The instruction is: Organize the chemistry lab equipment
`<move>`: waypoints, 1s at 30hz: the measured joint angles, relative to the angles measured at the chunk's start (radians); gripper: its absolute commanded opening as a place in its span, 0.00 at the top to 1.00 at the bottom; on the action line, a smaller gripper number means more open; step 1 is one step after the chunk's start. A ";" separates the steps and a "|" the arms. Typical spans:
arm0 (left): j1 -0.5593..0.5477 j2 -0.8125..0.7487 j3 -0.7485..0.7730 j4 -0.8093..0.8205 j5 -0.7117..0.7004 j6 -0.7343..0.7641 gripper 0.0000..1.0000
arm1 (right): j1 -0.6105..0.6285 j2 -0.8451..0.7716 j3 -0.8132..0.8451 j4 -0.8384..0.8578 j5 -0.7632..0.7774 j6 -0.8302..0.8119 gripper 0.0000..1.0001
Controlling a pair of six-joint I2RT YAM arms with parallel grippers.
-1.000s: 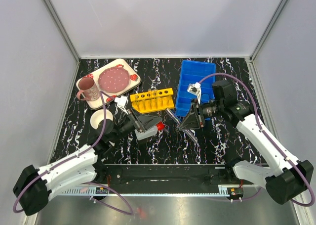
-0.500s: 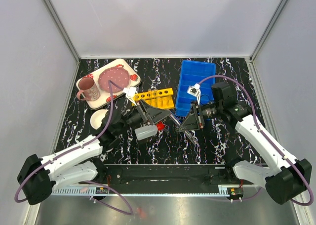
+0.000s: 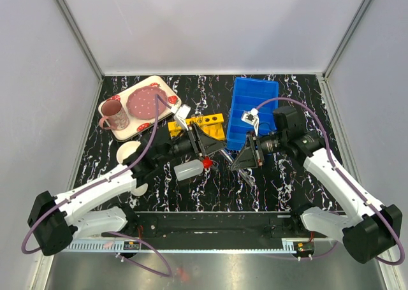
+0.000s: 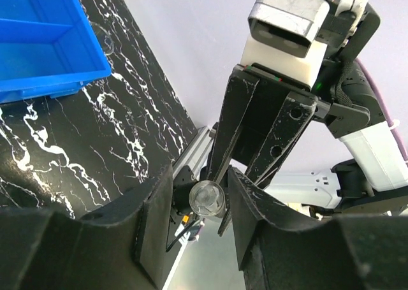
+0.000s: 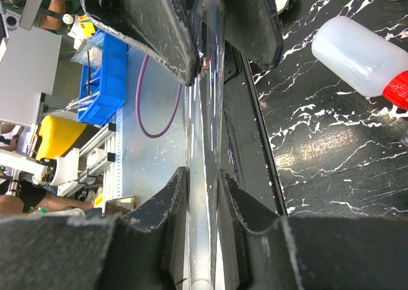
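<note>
Beside the yellow rack (image 3: 213, 119), the right gripper (image 5: 203, 175) has jaws clamped on a test tube (image 5: 205, 111) — the left gripper (image 4: 199, 178) has open jaws flanking its tip.

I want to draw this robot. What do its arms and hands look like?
The left arm and right arm are white with black joints, each trailing a purple cable. The left hand and right hand are black two-fingered wedges, each topped by a small white camera.

2 white arms (image 3: 95, 199), purple cables (image 3: 144, 143), black left gripper (image 4: 201, 194), black right gripper (image 5: 203, 175)
</note>
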 measured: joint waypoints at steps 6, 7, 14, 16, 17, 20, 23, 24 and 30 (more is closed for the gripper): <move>-0.001 0.011 0.037 -0.045 0.047 0.015 0.68 | 0.000 -0.007 0.000 -0.002 0.001 -0.014 0.81; -0.001 0.011 0.042 -0.048 0.057 0.018 0.71 | 0.000 -0.008 0.000 -0.005 0.001 -0.019 0.82; 0.001 0.031 0.064 -0.051 0.106 0.023 0.89 | 0.000 -0.020 0.000 -0.024 0.000 -0.058 0.77; 0.002 0.034 0.066 -0.052 0.121 0.023 0.90 | 0.000 -0.026 0.000 -0.036 0.000 -0.072 0.56; 0.002 0.035 0.067 -0.051 0.126 0.023 0.91 | 0.000 -0.028 0.000 -0.041 0.001 -0.077 0.47; 0.008 0.035 0.068 -0.061 0.153 0.032 0.91 | -0.001 -0.039 0.000 -0.061 0.012 -0.103 0.15; 0.035 0.026 0.073 -0.115 0.159 0.066 0.92 | -0.012 -0.053 0.011 -0.107 0.032 -0.162 0.01; 0.049 0.021 0.076 -0.142 0.156 0.084 0.91 | -0.024 -0.059 0.021 -0.128 0.045 -0.185 0.00; 0.136 -0.004 0.183 -0.359 0.053 0.272 0.92 | -0.132 -0.090 0.095 -0.222 0.213 -0.309 0.00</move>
